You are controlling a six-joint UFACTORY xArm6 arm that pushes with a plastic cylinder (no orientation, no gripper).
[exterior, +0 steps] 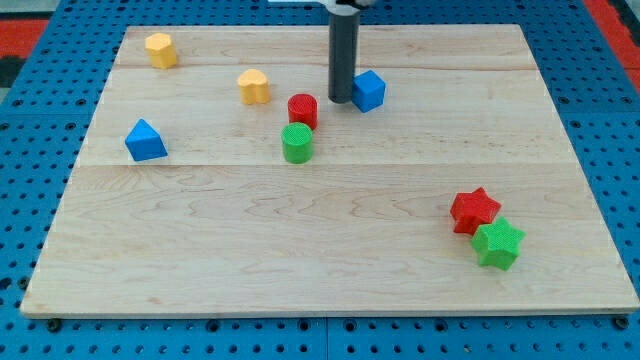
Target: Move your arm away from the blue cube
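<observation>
Standing beside the surface [330, 260], I see the rod's tip [341, 100] planted right against the blue cube [368, 90], on the cube's left as the view has it, touching it or all but touching. There is no pincer on this arm, only the straight dark rod, so nothing spread or pressed together to report.

Taking the blue cube as the landmark: it sits toward the view's top of the board, a little right of centre. The red cylinder [303, 110] lies just left of it and slightly lower, with the green cylinder [297, 143] below that. A yellow block [254, 87] is farther left, another yellow block [160, 49] far left and higher, and a blue triangular block [146, 140] far left and lower. A red star [474, 210] and a green star [498, 244], touching each other, lie well below and to the right.

To do this well, I judge the tip should back off leftward or toward the view's top, never rightward through the cube. Straight left and down risks bumping the red cylinder, so up and left, between it and the nearer yellow block, looks the cleaner line.
</observation>
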